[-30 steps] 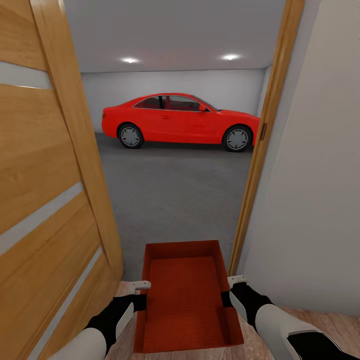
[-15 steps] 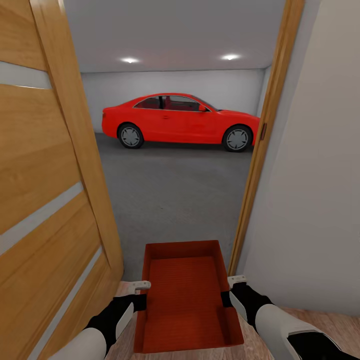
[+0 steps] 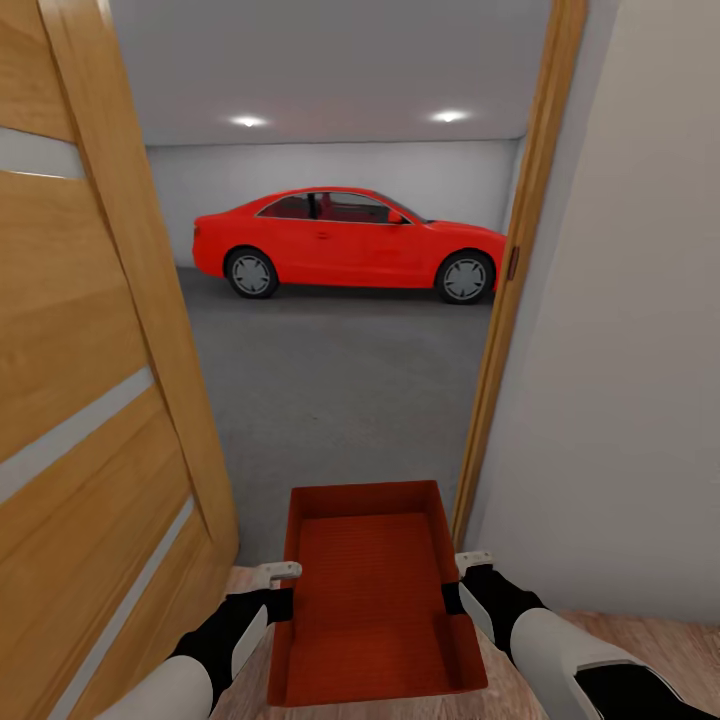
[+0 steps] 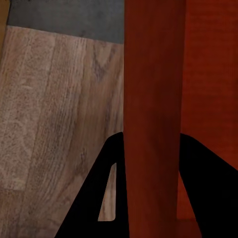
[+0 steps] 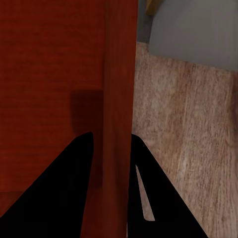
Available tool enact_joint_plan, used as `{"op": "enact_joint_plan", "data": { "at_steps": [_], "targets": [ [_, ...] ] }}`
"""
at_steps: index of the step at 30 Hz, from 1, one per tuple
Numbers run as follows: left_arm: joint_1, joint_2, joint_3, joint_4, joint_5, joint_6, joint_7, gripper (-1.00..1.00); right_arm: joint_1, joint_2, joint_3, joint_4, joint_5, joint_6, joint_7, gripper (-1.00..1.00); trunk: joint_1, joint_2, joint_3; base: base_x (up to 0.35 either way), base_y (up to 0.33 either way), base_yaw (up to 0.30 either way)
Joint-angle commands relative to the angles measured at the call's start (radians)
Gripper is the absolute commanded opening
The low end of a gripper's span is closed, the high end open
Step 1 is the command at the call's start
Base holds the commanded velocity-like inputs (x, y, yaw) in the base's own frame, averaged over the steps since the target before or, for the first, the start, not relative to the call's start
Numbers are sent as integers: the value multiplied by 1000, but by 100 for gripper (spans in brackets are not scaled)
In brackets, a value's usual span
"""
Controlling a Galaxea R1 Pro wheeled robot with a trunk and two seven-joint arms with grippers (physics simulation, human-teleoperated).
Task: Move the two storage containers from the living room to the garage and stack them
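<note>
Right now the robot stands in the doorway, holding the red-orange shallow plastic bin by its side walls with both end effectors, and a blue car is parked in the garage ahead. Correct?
Not quite: the car is red, not blue, as the head view shows. The rest holds: the left end effector and right end effector grip the side walls of the red-orange shallow plastic bin in the doorway.

Left end effector (image 3: 285,590) and right end effector (image 3: 452,580) clamped, arms forward.

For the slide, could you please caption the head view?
Both grippers, left and right, carry a red-orange storage container through the wooden doorway toward the garage's red car.
</note>
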Motion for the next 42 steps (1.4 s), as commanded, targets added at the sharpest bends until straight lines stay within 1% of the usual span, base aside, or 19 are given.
{"op": "enact_joint_plan", "data": {
  "at_steps": [1,11,42],
  "targets": [
    [0,0,6,-2,-10,7,5,-100,-1,0,0,-3,5,8,-2,-100,0,0,-1,16,0,-23],
    [0,0,6,-2,-10,7,5,-100,-1,0,0,-3,5,8,-2,-100,0,0,-1,110,57,-5],
    [0,0,6,-2,-10,7,5,-100,-1,0,0,-3,5,8,-2,-100,0,0,-1,17,24,0]
  ]
}}
